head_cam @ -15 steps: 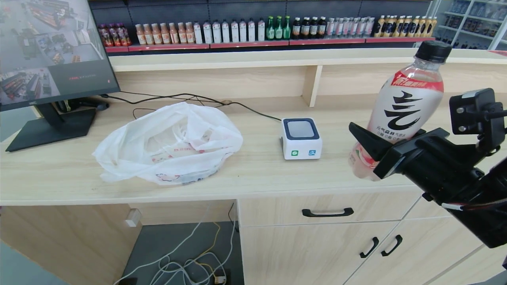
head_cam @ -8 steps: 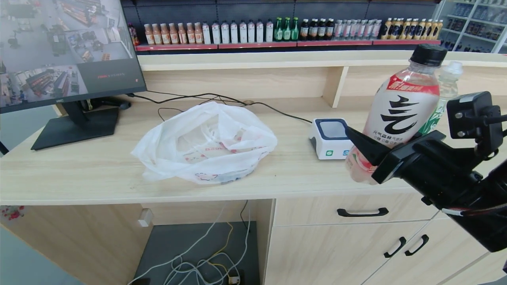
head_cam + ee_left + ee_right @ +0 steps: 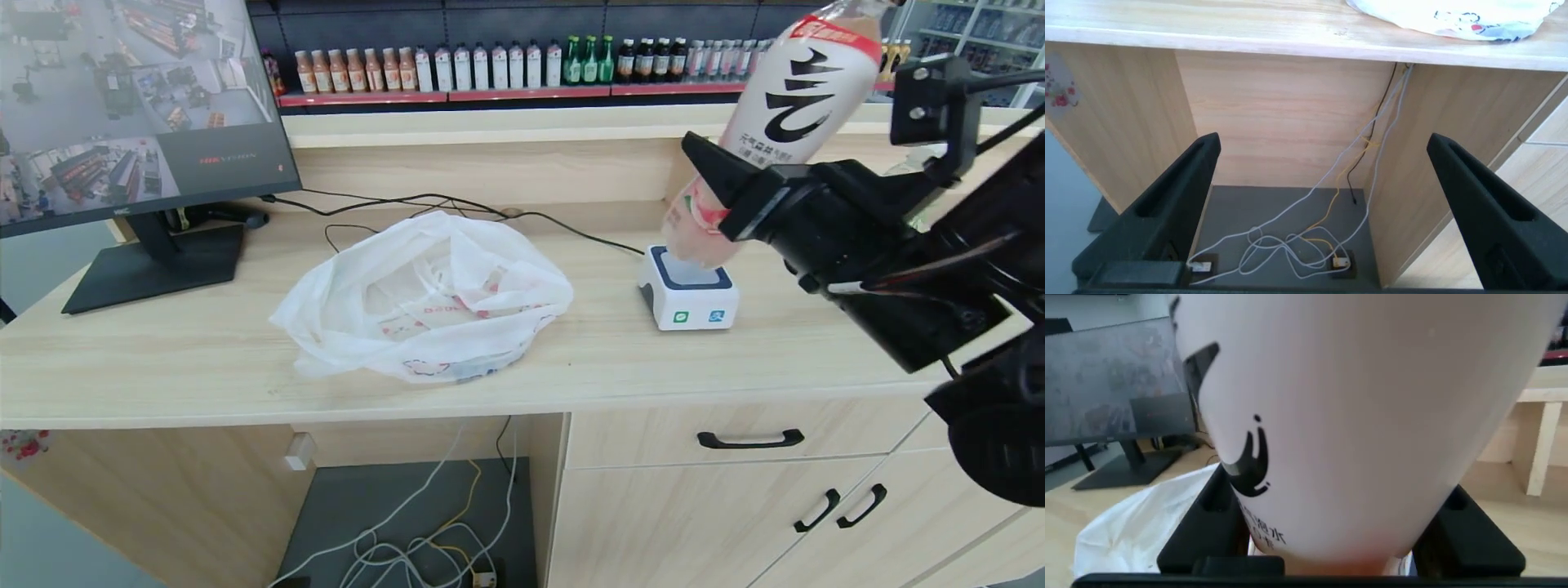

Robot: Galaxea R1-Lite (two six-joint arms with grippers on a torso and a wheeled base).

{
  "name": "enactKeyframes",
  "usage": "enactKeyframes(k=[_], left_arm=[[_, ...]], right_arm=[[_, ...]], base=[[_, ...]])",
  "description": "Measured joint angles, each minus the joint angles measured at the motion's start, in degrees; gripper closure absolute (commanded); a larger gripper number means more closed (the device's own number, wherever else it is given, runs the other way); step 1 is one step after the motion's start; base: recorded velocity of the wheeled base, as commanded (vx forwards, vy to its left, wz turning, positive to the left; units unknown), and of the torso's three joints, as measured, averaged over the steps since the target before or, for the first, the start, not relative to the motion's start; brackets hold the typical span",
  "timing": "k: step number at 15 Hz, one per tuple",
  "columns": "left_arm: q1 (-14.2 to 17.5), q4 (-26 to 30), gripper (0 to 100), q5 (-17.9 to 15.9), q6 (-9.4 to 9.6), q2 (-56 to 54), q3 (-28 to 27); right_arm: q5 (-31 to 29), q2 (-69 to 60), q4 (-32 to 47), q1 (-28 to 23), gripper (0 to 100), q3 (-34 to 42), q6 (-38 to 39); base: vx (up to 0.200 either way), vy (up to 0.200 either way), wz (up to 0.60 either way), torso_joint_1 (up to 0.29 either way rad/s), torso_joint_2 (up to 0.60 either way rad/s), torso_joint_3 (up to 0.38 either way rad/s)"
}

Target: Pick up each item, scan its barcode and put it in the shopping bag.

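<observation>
Bottle (image 3: 784, 98) of pink drink with a white label is pinched in my right gripper (image 3: 714, 184), whose black fingers (image 3: 735, 175) are clamped around its lower half. It leans, neck up and away toward the robot's right, and its pink base sits right over the dark window of the white scanner (image 3: 687, 294); I cannot tell whether the two touch. From the right wrist camera the bottle (image 3: 1372, 416) looms close between the two fingers (image 3: 1200, 531), with the shopping bag (image 3: 1143, 523) lying beyond it.

On the wooden worktop (image 3: 163, 359) the white shopping bag (image 3: 424, 298) lies slumped with its mouth open, to the scanner's left and apart from it. A monitor (image 3: 122, 106) stands at the far left, and black cables (image 3: 408, 200) trail along behind the bag. A shelf of bottles (image 3: 522, 65) lines the back wall.

My left gripper (image 3: 1323, 212) hangs low, below the worktop edge, its fingers spread wide with nothing between them, facing the open bay where loose wires (image 3: 1290, 245) lie on the floor.
</observation>
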State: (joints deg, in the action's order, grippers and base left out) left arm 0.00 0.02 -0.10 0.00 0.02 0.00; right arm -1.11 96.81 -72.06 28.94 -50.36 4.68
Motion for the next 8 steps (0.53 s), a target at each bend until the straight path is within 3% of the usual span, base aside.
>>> enactKeyframes(k=[5, 8], left_arm=[[0.0, 0.0, 0, 0.0, 0.00, 0.0, 0.0], [0.0, 0.0, 0, 0.0, 0.00, 0.0, 0.0]], right_arm=[[-0.9, 4.9, 14.7, 1.2, 100, -10.6, 5.4], [-2.1, 5.3, 17.3, -1.5, 100, -12.0, 7.5]], base=[[0.000, 0.000, 0.00, 0.000, 0.00, 0.000], [0.000, 0.000, 0.00, 0.000, 0.00, 0.000]])
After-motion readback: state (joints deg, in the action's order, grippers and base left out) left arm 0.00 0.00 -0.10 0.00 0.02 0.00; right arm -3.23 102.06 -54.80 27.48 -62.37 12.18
